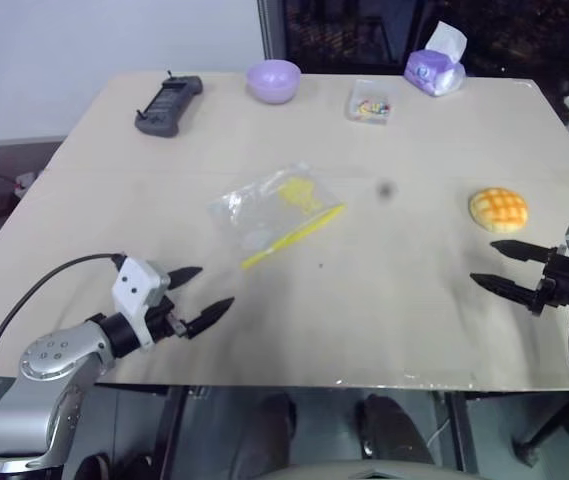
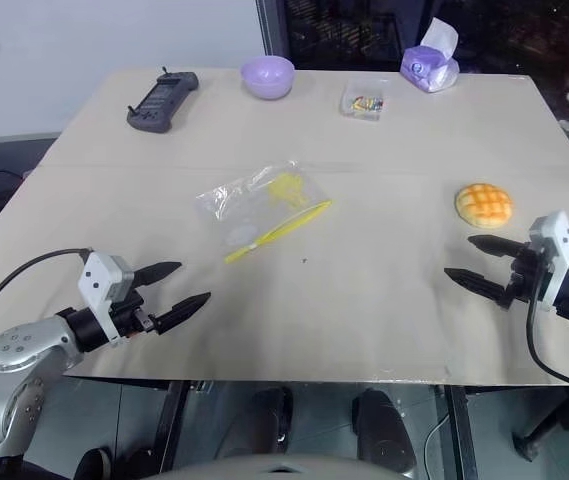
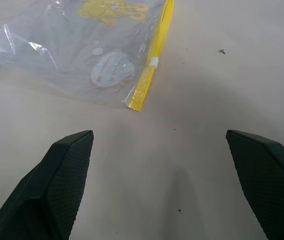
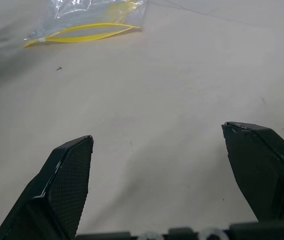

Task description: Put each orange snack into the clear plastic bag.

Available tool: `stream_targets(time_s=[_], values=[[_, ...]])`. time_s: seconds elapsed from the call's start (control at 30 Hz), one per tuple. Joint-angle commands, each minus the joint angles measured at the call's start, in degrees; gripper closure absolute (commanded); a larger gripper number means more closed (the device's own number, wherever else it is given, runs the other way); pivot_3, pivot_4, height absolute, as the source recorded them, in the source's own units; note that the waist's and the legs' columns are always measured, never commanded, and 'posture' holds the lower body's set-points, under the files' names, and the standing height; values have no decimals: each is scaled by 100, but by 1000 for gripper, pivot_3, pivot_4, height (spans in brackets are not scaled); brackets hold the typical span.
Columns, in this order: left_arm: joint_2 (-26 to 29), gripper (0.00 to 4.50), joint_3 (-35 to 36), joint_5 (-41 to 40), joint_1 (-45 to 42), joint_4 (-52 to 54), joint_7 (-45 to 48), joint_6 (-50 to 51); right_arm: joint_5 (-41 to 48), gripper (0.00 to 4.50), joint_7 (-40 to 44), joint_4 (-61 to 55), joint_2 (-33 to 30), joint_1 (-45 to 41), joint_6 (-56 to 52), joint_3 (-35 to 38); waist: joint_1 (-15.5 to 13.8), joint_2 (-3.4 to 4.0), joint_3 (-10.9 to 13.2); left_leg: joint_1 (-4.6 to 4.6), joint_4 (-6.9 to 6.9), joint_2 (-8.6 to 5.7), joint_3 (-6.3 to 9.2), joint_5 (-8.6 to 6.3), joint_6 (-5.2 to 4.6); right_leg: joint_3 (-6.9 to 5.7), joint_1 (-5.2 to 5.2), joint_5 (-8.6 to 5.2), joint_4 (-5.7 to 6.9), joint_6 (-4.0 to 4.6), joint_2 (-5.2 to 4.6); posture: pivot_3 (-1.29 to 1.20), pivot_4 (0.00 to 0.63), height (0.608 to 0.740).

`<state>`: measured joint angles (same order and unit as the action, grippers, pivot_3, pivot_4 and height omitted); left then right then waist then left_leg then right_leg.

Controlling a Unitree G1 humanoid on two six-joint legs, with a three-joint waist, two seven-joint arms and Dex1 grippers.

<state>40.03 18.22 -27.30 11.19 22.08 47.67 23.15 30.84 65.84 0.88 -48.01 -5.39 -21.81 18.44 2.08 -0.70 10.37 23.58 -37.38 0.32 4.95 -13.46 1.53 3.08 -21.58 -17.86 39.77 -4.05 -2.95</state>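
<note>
The orange snack [image 1: 498, 209], a round golden bun with a crosshatched top, lies on the right side of the table. The clear plastic bag [image 1: 273, 211] lies flat near the table's middle, its yellow zip strip [image 3: 150, 66] facing the front right. My left gripper [image 1: 204, 295] hovers open over the front left of the table, a short way in front of and left of the bag, with nothing between its fingers. My right gripper [image 1: 493, 265] stands open and empty at the front right, just in front of the snack and apart from it.
Along the far edge of the table [image 1: 384, 330] stand a dark handheld device [image 1: 169, 104], a purple bowl [image 1: 273, 80], a small clear box of colourful bits [image 1: 369, 103] and a purple tissue pack [image 1: 436, 66]. The table's front edge runs just below both grippers.
</note>
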Motion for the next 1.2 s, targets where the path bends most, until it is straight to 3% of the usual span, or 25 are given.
stream_targets(time_s=[0.03,0.8,0.93,1.07,1.2], values=[[47,0,170,-71,6,177,33,-137,109,37,32,-210,-5,-16,100,130,0,0,0,0,0,0,0,0,0,0,0,0,0,0,0,0,150,740],[43,0,65,56,-169,-332,126,-534,147,37,-25,-462,74,-59,19,49,0,0,0,0,0,0,1,0,0,-1,0,0,0,0,0,0,150,740],[-142,0,21,-178,-448,-395,-208,-72,170,37,-58,-565,100,-76,-31,14,-1,0,0,0,0,0,1,0,0,-1,0,0,0,0,0,0,150,740],[-780,0,-61,-671,-1366,-876,-1269,1247,257,37,-153,-867,199,-263,-149,-163,-24,3,-3,-1,-2,-3,3,0,0,-4,1,0,6,-1,-2,0,150,740],[-1154,0,-132,-1031,-2199,-1344,-1634,2144,599,37,-232,-1376,231,-584,-461,-229,5,-2,-2,7,-10,-3,13,0,0,-10,-1,1,6,-2,3,0,150,740]])
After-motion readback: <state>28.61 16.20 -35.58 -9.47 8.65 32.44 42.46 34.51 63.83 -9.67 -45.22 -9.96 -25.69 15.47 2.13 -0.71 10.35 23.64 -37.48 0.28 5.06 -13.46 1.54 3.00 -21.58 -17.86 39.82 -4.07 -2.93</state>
